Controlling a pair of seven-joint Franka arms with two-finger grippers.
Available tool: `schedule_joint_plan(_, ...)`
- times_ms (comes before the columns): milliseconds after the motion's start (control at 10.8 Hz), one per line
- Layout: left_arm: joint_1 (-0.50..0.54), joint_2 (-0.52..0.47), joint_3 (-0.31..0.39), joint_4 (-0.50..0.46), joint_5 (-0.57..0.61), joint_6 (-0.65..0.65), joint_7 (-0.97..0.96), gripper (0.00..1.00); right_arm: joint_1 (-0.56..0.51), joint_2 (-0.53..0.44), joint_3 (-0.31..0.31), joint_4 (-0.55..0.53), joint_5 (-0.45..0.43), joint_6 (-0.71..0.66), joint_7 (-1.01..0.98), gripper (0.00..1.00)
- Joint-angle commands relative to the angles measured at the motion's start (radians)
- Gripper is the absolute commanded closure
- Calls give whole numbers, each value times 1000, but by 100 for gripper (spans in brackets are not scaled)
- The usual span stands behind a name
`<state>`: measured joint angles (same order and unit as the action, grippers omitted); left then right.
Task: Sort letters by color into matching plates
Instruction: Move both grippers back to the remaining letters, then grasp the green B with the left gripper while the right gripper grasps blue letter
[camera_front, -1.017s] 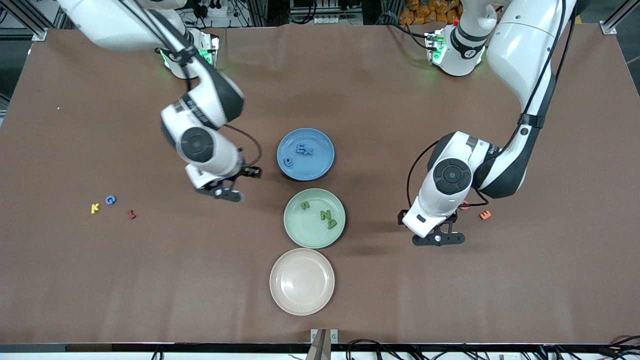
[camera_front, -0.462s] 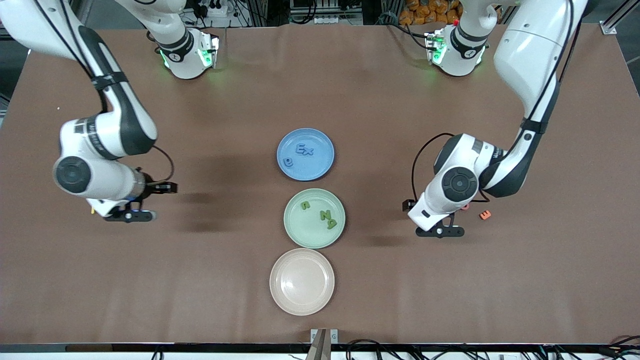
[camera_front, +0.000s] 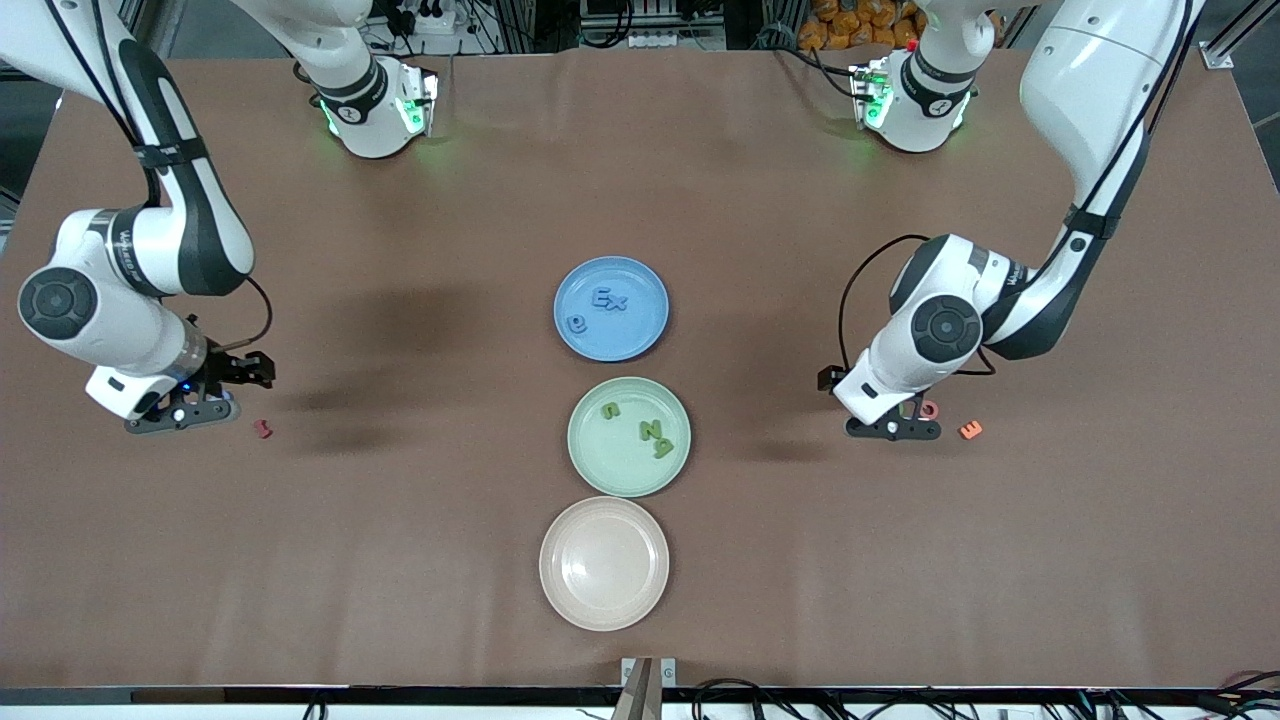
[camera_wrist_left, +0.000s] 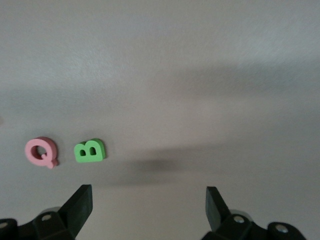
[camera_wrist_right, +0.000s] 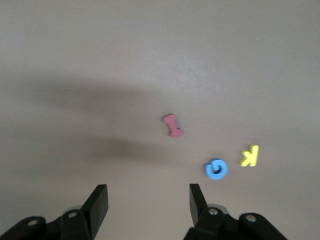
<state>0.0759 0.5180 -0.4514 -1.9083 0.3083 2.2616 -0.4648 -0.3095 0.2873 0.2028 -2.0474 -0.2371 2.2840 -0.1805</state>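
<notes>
I hold the right gripper (camera_wrist_right: 148, 200) open over the blue G (camera_wrist_right: 216, 168); the left gripper (camera_wrist_left: 149, 200) is open over the green B (camera_wrist_left: 90, 151). Risk: the adjacent yellow K (camera_wrist_right: 249, 155) or pink Q (camera_wrist_left: 42, 152) gets nudged or pinched.

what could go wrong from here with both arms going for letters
The open right gripper hovers over three close letters; reaching for the blue G it could nudge the yellow K beside it. The open left gripper could catch the pink Q with the green B, since they lie side by side.
</notes>
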Motion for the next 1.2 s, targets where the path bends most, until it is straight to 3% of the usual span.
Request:
schedule_joint_plan(0, 67, -21, -13, -123, 112, 146, 14, 0, -20, -31, -84, -91, -8, 142, -206, 27)
schedule_joint_plan(277, 82, 8, -13, -140, 218, 194, 15, 0, -51, 13, -100, -108, -7, 203, -235, 32)
schedule_joint_plan(740, 155, 39, -15, -167, 232, 288, 28, 0, -88, 76, -100, -105, 4, 265, -281, 34)
schedule_joint_plan(925, 211, 37, -15, -230, 233, 422, 28, 0, -108, 107, -105, -105, 10, 322, -322, 34)
schedule_joint_plan(1109, 208, 37, -13, -235, 233, 435, 15, 0, -115, 134, -108, -99, 44, 347, -324, 34)
